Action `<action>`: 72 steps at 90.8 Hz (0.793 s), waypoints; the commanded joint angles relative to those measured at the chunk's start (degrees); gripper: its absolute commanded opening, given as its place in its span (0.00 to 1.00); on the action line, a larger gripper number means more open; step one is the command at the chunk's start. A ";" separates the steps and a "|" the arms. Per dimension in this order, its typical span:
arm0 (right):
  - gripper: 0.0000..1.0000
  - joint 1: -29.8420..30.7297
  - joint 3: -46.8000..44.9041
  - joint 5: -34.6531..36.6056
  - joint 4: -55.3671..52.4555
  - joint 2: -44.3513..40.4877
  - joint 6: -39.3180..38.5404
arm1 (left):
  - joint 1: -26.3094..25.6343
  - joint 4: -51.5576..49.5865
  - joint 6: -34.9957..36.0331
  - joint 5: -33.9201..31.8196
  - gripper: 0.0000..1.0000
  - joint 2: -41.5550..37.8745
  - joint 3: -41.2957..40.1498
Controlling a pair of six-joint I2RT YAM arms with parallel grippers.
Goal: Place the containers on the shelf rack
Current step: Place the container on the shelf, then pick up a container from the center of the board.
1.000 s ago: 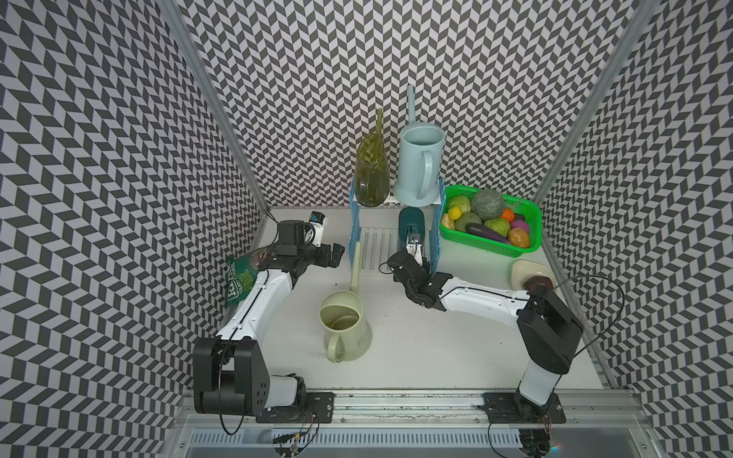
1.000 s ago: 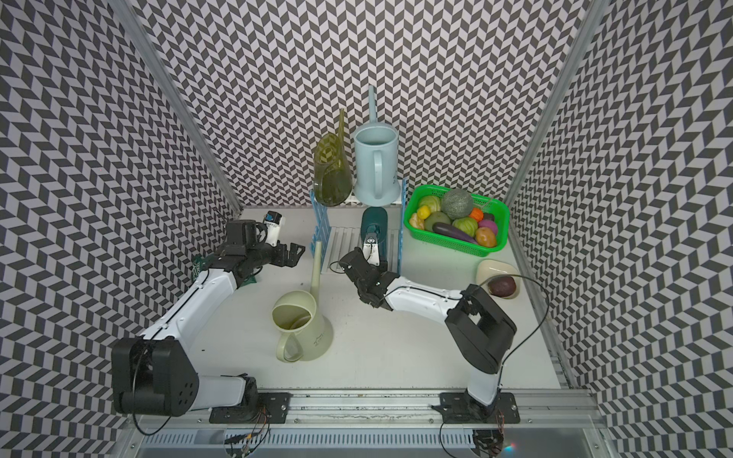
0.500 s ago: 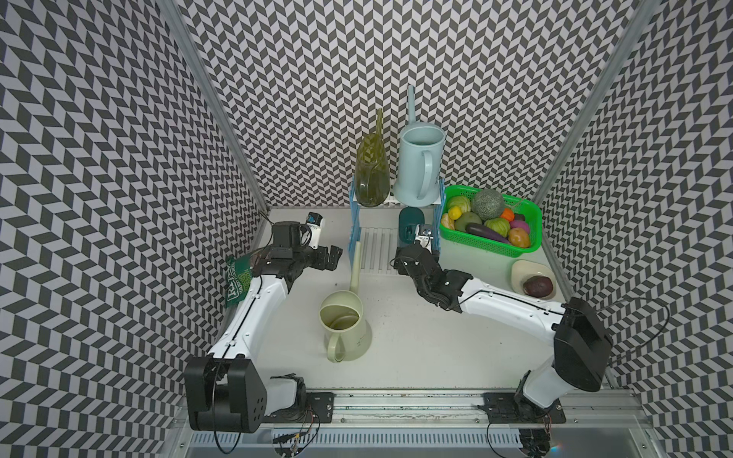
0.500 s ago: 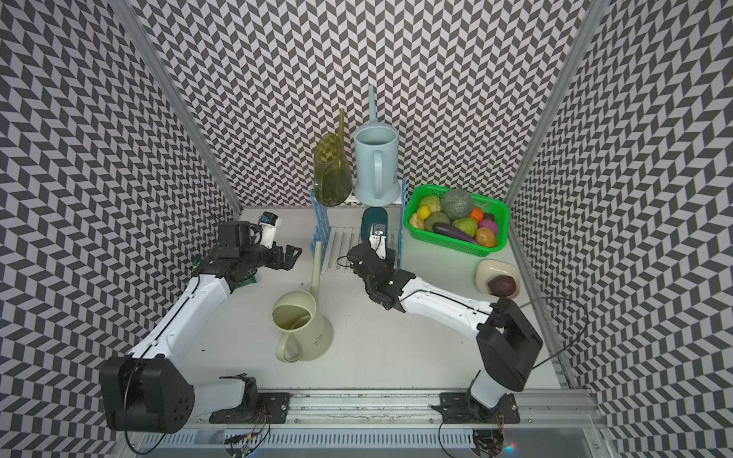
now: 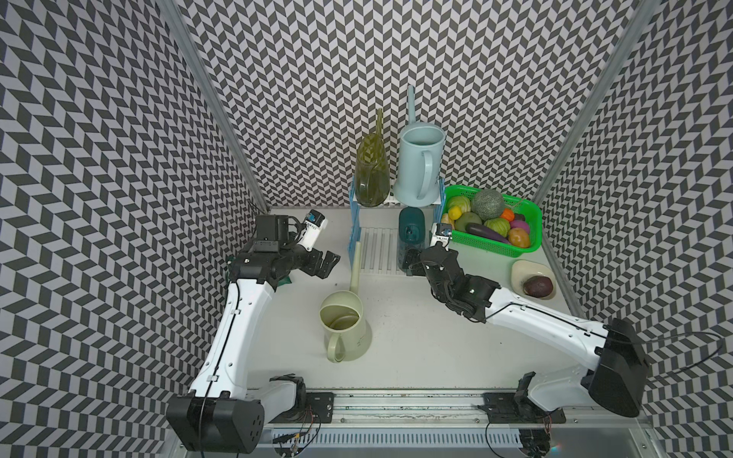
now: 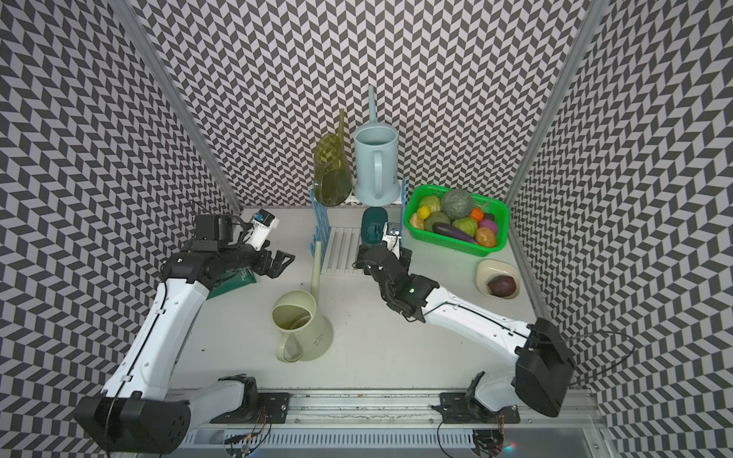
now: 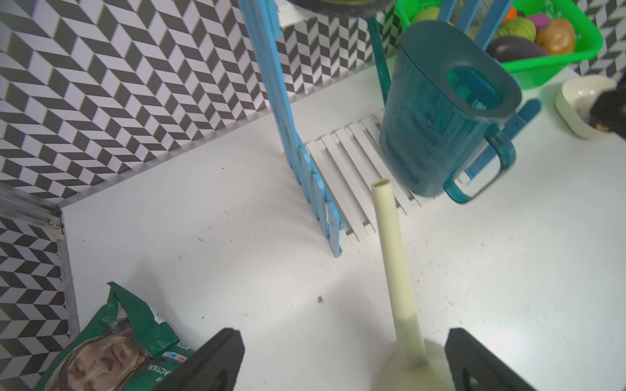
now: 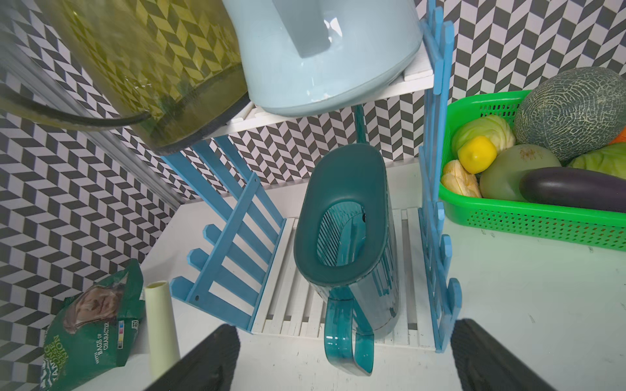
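Four watering cans share a white, speck-marked counter (image 5: 416, 337), boxed in on three sides by black-and-white chevron walls (image 5: 119, 158). Bare aluminium posts (image 5: 222, 111) stand at the back corners and a metal rail (image 5: 396, 400) runs along the front edge.

The olive-green can (image 5: 371, 174) and the pale blue can (image 5: 418, 166) stand upright on the top shelf of the shelf rack (image 5: 377, 250). The dark teal can (image 5: 411, 230) stands on the lower slats against the right side panel. The cream can (image 5: 345, 329) stands on the counter in front of the rack, its spout tip near the left panel.

The left gripper (image 5: 328, 265) hangs wide open beside that spout, holding nothing. The right gripper (image 6: 381, 258) is spread wide around the teal can's loop handle, touching neither side of it.

A green chip bag (image 8: 91, 325) by the left wall carries a printed face and the words "WITH BAGS OF CHARACTER". Raised lettering on the teal can is too blurred to read.
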 commanded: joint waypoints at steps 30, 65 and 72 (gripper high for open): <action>1.00 0.24 -4.42 3.21 1.68 -7.35 -1.47 | -0.47 -24.92 18.24 -0.57 1.00 -5.14 3.80; 1.00 0.26 -5.02 3.09 1.87 -7.71 -1.35 | -6.90 -24.05 16.65 -4.89 1.00 -7.08 -0.85; 1.00 0.23 -5.42 3.09 1.93 -7.72 -1.09 | -6.94 -23.70 17.59 -4.88 1.00 -7.46 -2.26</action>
